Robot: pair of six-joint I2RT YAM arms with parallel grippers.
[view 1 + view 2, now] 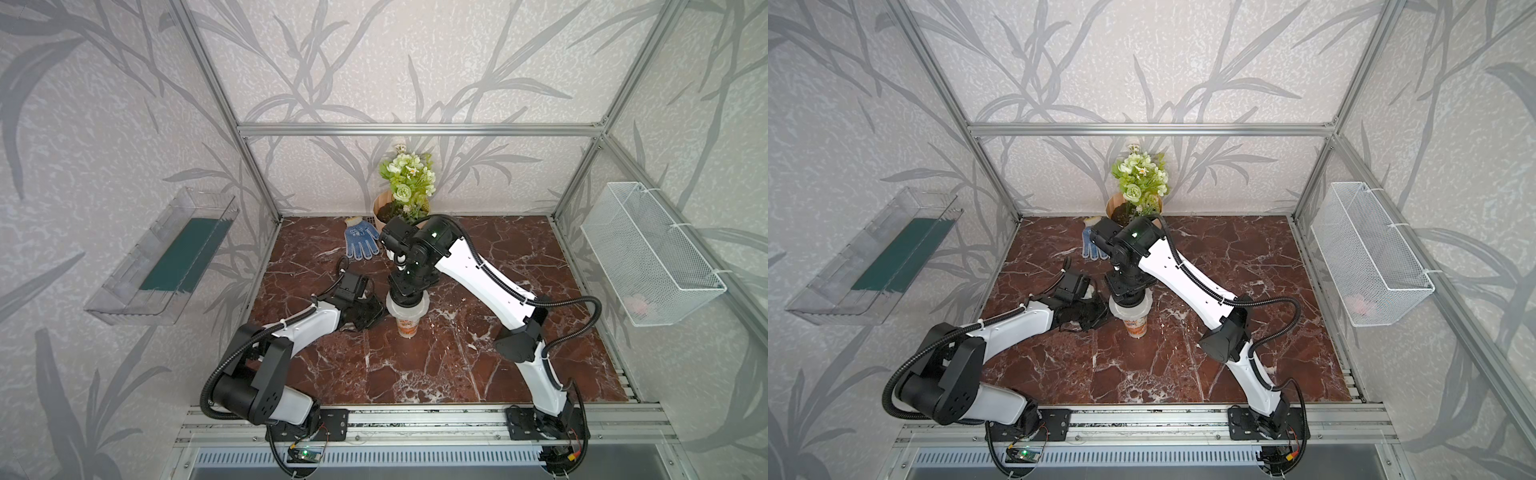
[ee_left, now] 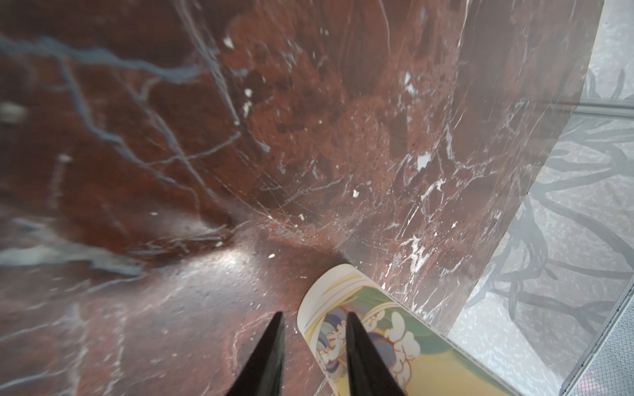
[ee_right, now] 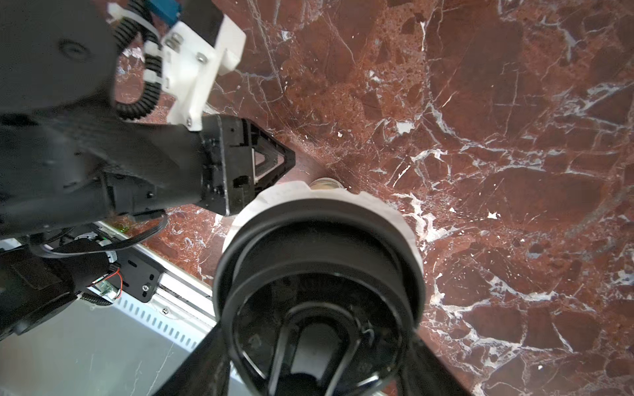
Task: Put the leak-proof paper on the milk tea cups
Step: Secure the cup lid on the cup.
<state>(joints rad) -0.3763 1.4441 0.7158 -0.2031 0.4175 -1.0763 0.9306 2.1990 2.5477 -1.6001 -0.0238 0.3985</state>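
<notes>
Red-marble desk (image 1: 457, 365) fills both top views. Behind the milk tea cup (image 1: 407, 327), a flower pot (image 1: 379, 208) holds soil and green blooms (image 1: 405, 178). Well apart from the milk tea cup, a wall-hung wire basket (image 1: 1350, 232) holds something pink. Whitish, translucent leak-proof paper (image 1: 395, 311) drapes over the milk tea cup's mouth at mid-desk.

Left wrist: the left pincer (image 2: 315, 317) is narrow, just beside the milk tea cup.

Right wrist: the right pincer (image 3: 322, 339) grips a black lid (image 3: 319, 247) atop the leak-proof paper.

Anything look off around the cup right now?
Only the leak-proof paper: pressed over the mouth of the cup under the black lid, its edge hangs creased and uneven around the rim. The cup stands upright, and no spill is visible.
</notes>
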